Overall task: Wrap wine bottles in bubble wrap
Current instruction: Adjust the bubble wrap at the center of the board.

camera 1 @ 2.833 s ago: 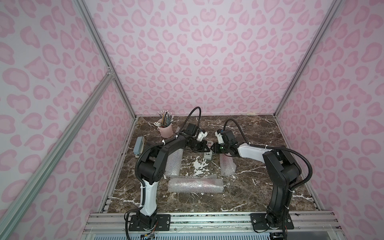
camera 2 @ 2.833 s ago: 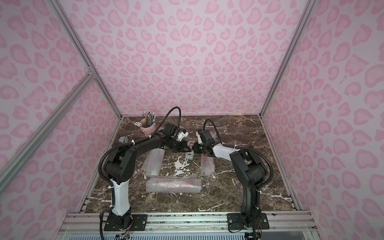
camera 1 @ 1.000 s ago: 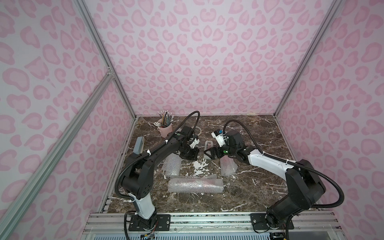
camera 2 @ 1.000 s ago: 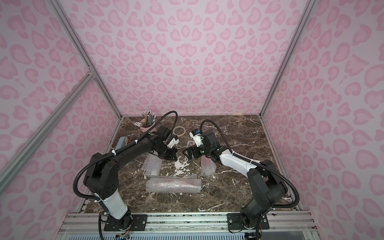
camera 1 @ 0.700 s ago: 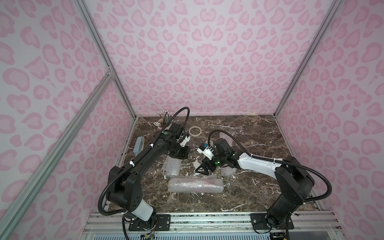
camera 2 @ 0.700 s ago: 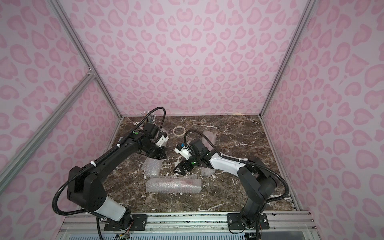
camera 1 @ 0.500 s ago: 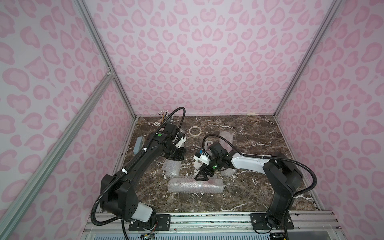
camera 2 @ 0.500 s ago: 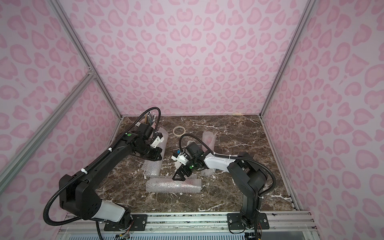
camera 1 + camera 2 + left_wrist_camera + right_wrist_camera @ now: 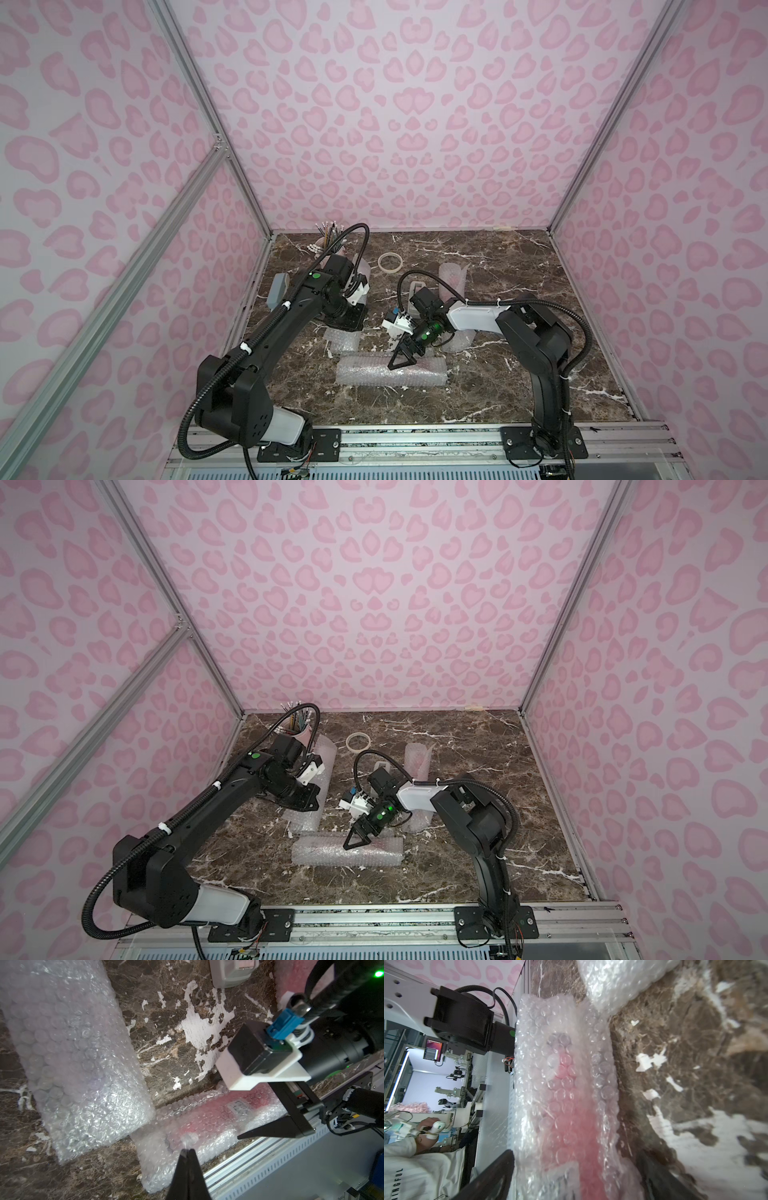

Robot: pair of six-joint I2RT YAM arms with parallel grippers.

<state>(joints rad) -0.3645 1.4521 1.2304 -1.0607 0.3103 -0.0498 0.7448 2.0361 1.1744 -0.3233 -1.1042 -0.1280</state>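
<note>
A pink-red wine bottle [image 9: 571, 1118] lies rolled inside bubble wrap [image 9: 390, 370] near the table's front edge, and both top views show the roll [image 9: 347, 850]. My right gripper [image 9: 405, 359] is open and tilted down over it, one finger on each side of the roll [image 9: 576, 1153]. My left gripper [image 9: 188, 1150] is shut on nothing. It hovers above the left bubble wrap roll [image 9: 345, 340], pointing toward the cap end of the wrapped bottle [image 9: 207, 1122]. A third roll [image 9: 453, 276] lies under my right arm. What the left and third rolls contain does not show.
A ring of tape [image 9: 390, 262] lies at the back middle and a pink cup of pencils [image 9: 301, 729] at the back left. A grey block [image 9: 277, 291] sits by the left wall, and a small grey holder [image 9: 384, 766] stands behind my right wrist. Pink walls enclose the table.
My right gripper swung from the table's middle forward over the front roll. My left arm pulled back leftward over the left roll, uncovering the tape ring.
</note>
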